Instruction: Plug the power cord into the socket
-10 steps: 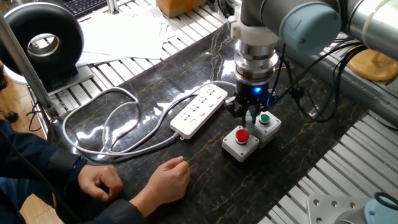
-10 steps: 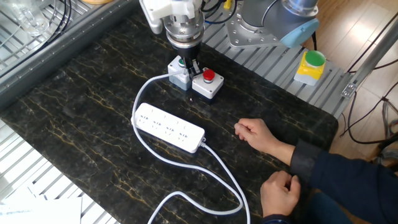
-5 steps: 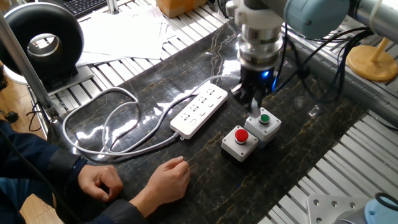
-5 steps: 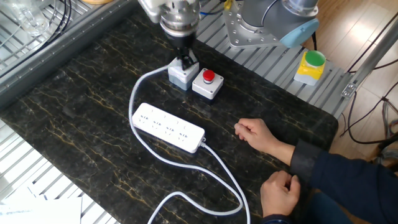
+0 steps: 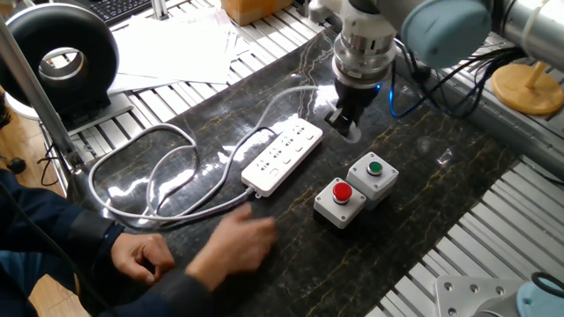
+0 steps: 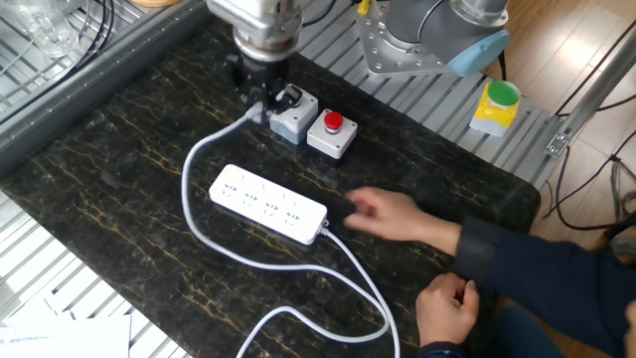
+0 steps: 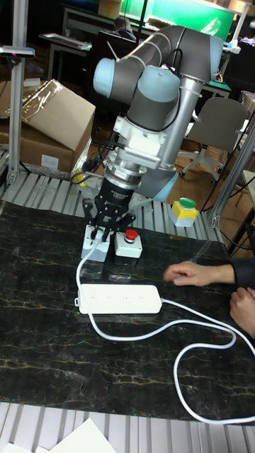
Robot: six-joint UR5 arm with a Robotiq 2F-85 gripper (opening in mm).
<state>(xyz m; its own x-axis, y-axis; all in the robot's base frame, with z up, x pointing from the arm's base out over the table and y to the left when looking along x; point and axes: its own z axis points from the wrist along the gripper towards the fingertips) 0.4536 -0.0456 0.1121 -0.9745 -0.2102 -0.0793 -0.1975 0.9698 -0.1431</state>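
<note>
The white power strip (image 5: 284, 157) (image 6: 268, 202) (image 7: 119, 299) lies flat on the dark mat, its rows of socket holes facing up. The pale power cord (image 5: 150, 167) (image 6: 189, 189) (image 7: 202, 327) leaves one end of the strip, loops over the mat and rises to my gripper (image 5: 345, 121) (image 6: 260, 96) (image 7: 106, 237). The gripper is shut on the cord's white plug (image 5: 350, 132). It hangs just past the strip's far end, a little above the mat and beside the grey button boxes.
Two grey button boxes, one green-topped (image 5: 373, 173) and one red-topped (image 5: 342, 201) (image 6: 332, 132), stand beside the strip. A person's hand (image 5: 233, 246) (image 6: 388, 214) (image 7: 195, 272) is blurred near the strip's cord end. A yellow-green button (image 6: 494, 104) sits off the mat.
My gripper has lifted away from the button boxes and moved to the strip's far end, dragging the cord with it. The person's hand has moved toward the strip.
</note>
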